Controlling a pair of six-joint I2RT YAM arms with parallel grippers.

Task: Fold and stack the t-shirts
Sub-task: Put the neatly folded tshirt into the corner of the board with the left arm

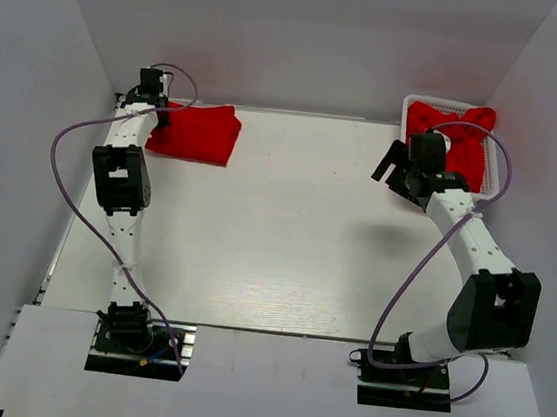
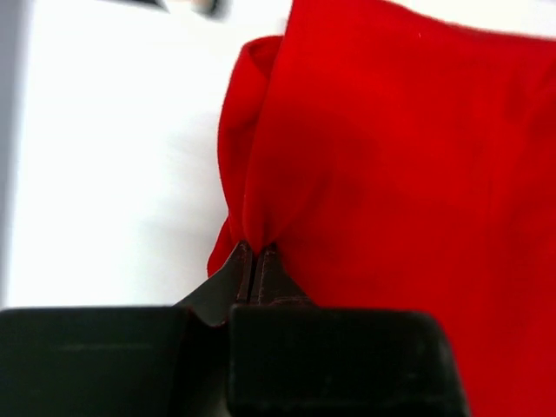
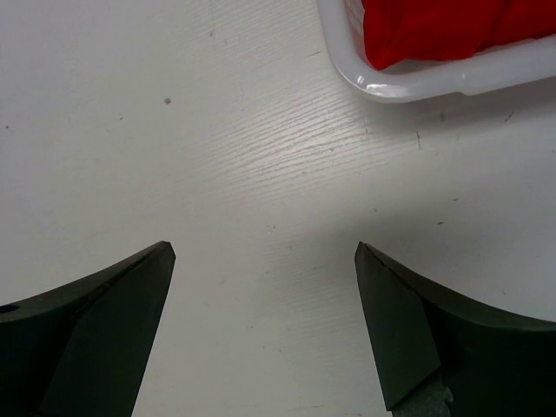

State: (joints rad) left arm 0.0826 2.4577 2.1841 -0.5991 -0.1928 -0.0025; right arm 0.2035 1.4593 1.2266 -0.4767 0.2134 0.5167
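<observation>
A folded red t-shirt [image 1: 199, 131] lies on the table at the far left. My left gripper [image 1: 153, 104] is at its left edge, shut on a pinch of the red cloth [image 2: 287, 191], its tips [image 2: 256, 252] pressed together in the left wrist view. More red t-shirts [image 1: 456, 138] are heaped in the white basket [image 1: 418, 106] at the far right. My right gripper [image 1: 392, 163] hangs open and empty above bare table just left of the basket; its fingers [image 3: 130, 295] stand wide apart, with the basket rim [image 3: 408, 87] and red cloth [image 3: 434, 26] ahead of them.
White walls close the table on the left, back and right. The white tabletop [image 1: 285, 239] stretches between the two arms. Purple cables loop from both arms.
</observation>
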